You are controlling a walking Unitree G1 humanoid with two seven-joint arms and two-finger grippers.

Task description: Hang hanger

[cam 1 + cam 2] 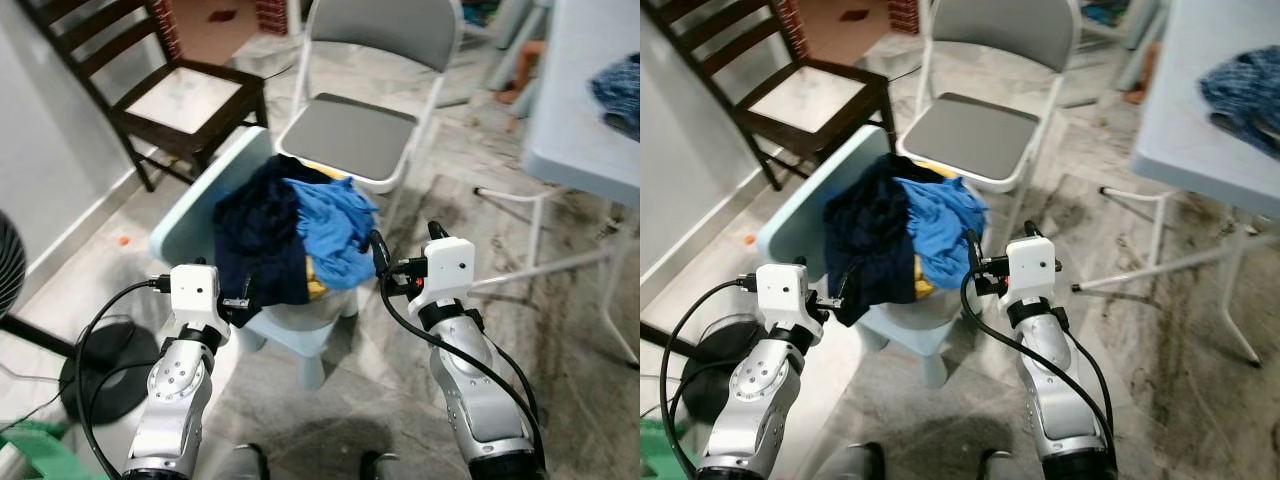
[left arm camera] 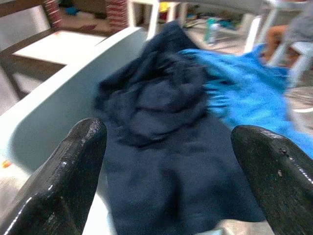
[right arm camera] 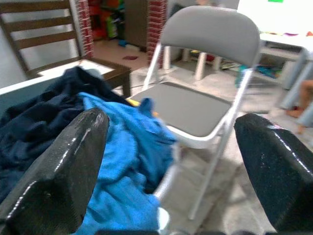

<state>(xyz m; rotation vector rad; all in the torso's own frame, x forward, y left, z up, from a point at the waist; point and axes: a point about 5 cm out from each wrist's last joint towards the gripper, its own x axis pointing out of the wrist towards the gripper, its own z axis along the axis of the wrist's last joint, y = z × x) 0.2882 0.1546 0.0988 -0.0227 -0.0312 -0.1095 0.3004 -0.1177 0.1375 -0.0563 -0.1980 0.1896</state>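
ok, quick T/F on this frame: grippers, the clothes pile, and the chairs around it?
1. Both grippers are open. True: the left gripper and right gripper each show fingers spread wide, holding nothing.
2. The clothes lie on the grey folding chair. False: the dark navy garment and blue garment are piled on the small pale blue chair; the grey folding chair has a bare seat.
3. The blue garment is on the robot's right of the navy one. True.
4. The dark wooden chair stands to the robot's right. False: the dark wooden chair is on its left.
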